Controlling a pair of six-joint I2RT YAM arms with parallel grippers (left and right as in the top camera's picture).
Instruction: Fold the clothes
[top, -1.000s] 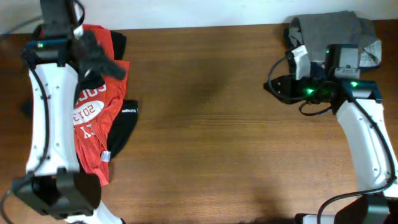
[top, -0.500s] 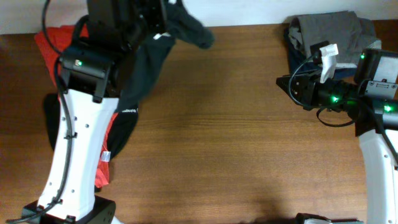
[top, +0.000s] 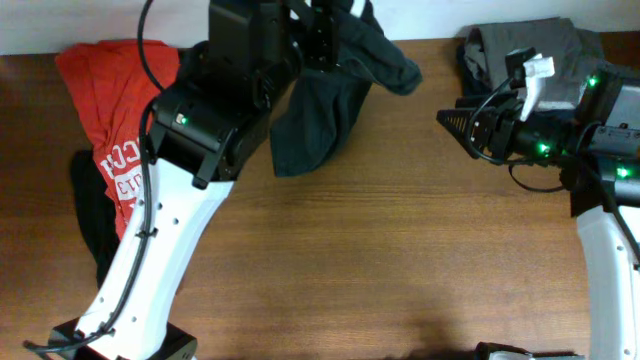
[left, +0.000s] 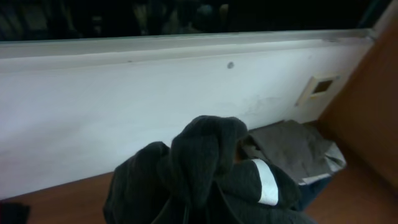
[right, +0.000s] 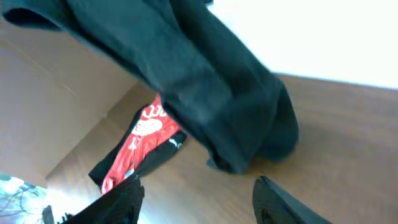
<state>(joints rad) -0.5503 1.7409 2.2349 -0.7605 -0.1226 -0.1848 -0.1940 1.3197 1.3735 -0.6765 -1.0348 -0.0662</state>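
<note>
My left gripper (top: 335, 25) is shut on a black T-shirt (top: 320, 120) and holds it up above the table's far edge; the cloth hangs down to the wood. In the left wrist view the bunched black cloth (left: 199, 168) hides the jaws. My right gripper (top: 450, 125) is open and empty at the right, pointing left toward the hanging shirt, apart from it. In the right wrist view the black shirt (right: 205, 93) hangs ahead of the open fingers (right: 199, 199). A red garment with white print (top: 115, 130) lies at the far left.
A pile of folded grey and navy clothes (top: 535, 45) sits at the back right corner, behind my right arm; it also shows in the left wrist view (left: 292, 149). A dark garment (top: 90, 215) lies under the red one. A white wall (left: 124, 106) runs behind the table.
My left gripper has lifted the black shirt off the red one and carried it right, toward the middle of the far edge. My right arm has risen and swung slightly.
</note>
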